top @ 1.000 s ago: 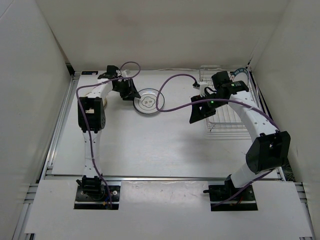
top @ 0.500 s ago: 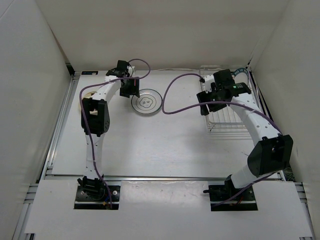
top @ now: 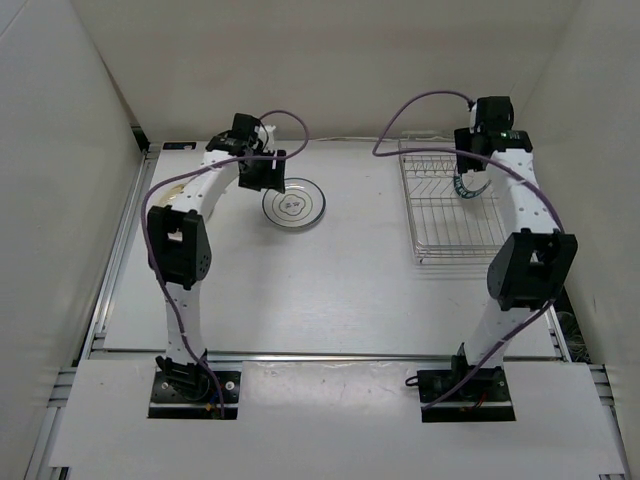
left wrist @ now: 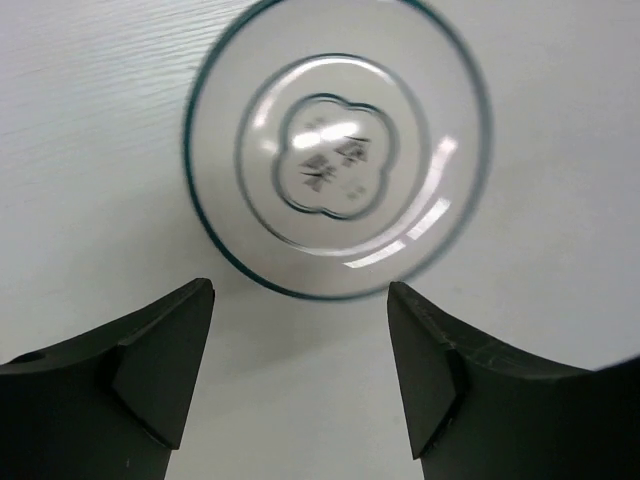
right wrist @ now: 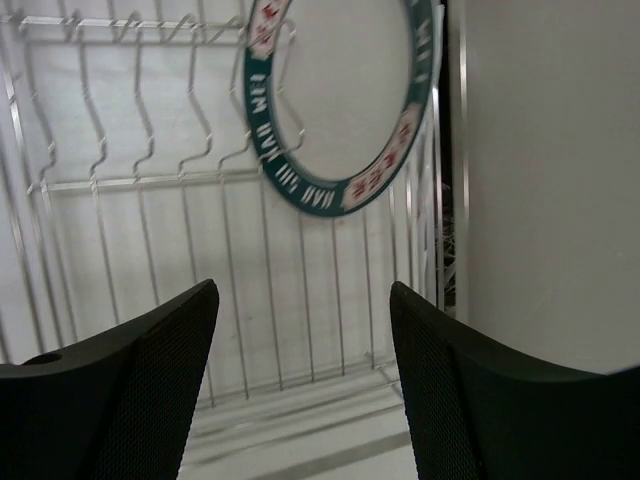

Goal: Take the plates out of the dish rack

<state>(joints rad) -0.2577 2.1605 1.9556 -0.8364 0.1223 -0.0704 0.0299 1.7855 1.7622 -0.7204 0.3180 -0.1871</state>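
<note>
Reaching far, left arm (top: 205,182) spreads jaws over the table plate (left wrist: 335,150); right arm (top: 525,195), jaws spread, faces the racked plate (right wrist: 335,100).

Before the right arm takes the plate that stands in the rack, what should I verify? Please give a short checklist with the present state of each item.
1. The right tool is open: ok, fingers wide apart.
2. The plate in the rack is between its fingers: not ok, it is ahead of them, not yet reached.
3. That plate stands on edge in the dish rack: ok.
4. The left tool is free: ok, open, holding nothing.
5. The plate on the table lies flat, apart from the fingers: ok.
6. Enough room beside the side wall: cannot tell.
</note>
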